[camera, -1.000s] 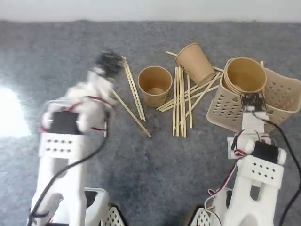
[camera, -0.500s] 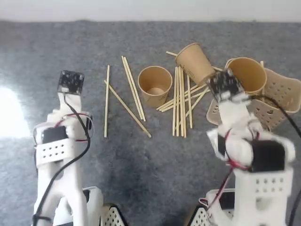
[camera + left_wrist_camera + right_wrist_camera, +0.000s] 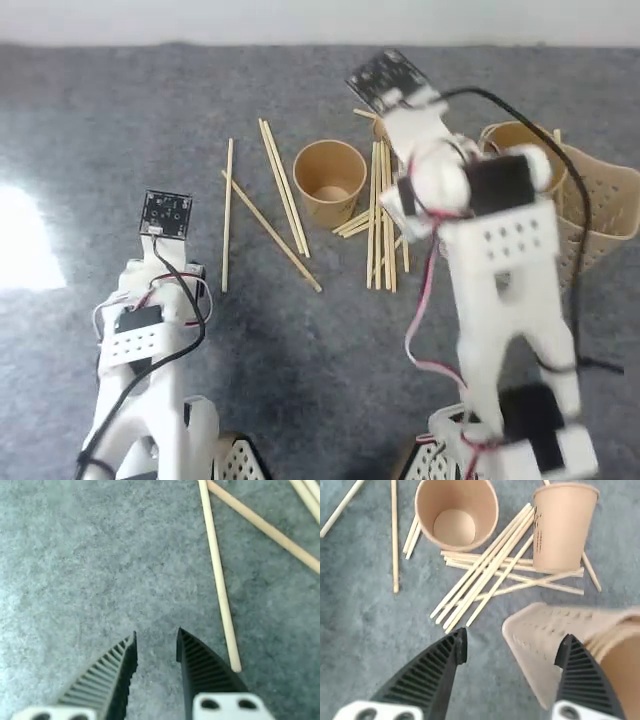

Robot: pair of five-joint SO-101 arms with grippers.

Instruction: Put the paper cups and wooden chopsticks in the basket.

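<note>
Clock calls: 12 is the far side of the surface [image 3: 80, 120], 6 is the arm bases.

Left arm [image 3: 150, 330] sits at 7–8 o'clock, well apart from the main pile. Left fingers [image 3: 200, 665] are only a narrow gap apart with nothing between them, pointing at bare grey surface. The end of the lone chopstick [image 3: 219, 580] lies just beside one finger; can't tell if it touches.

Right arm [image 3: 500, 240] is stretched toward 12, overlying the tipped cup [image 3: 564, 527]. Right fingers [image 3: 432, 675] are spread wide and hold nothing. One hangs over bare surface near the stick ends, the other over the corner of the basket [image 3: 545, 630].

- Upright cup [image 3: 330, 180]: centre of the surface, mouth up.
- Tipped cup: at the upright cup's 2–3 o'clock, resting on crossed chopsticks.
- Chopstick bundle [image 3: 380, 230]: at the upright cup's 3–4 o'clock, mostly running 12–6, with a few fanned across under the tipped cup.
- Loose chopsticks at the upright cup's 9 o'clock: the lone one running 12–6, a slanted pair [image 3: 283, 200] and a long diagonal [image 3: 272, 232].
- Basket: at the 3 o'clock edge, with a basket cup [image 3: 520, 150] in its 10 o'clock end.
</note>
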